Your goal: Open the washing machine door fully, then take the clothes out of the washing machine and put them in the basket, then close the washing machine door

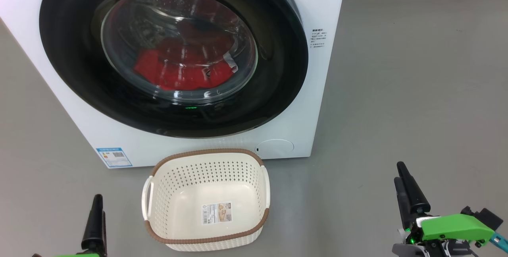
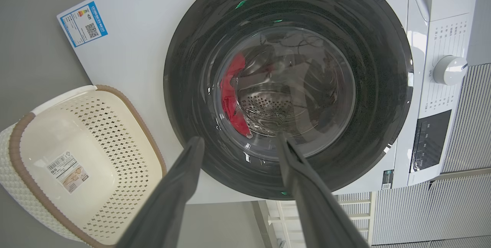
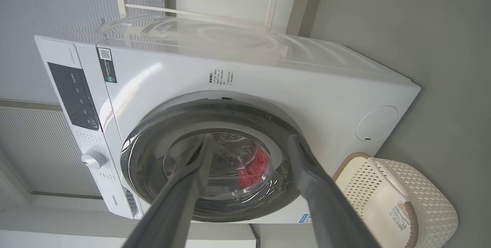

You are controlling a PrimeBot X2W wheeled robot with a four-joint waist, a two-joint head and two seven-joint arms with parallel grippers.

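Nothing is done yet: the washing machine door (image 1: 278,70) is shut with the clothes (image 1: 174,72) inside, the basket (image 1: 206,152) sits empty on the floor by the washing machine (image 1: 329,2), and the left hand (image 2: 239,138) and right hand (image 3: 251,137) are spread, holding nothing

Head looks down; both wrists face the washing machine (image 1: 319,102).

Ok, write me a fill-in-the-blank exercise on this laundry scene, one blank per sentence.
1. The washing machine door is ____.
2. The clothes inside are ____ in colour.
3. The basket holds a paper label and ____ clothes.
4. The left end effector and right end effector both have their jaws ____.
Missing words: closed; red; no; open.
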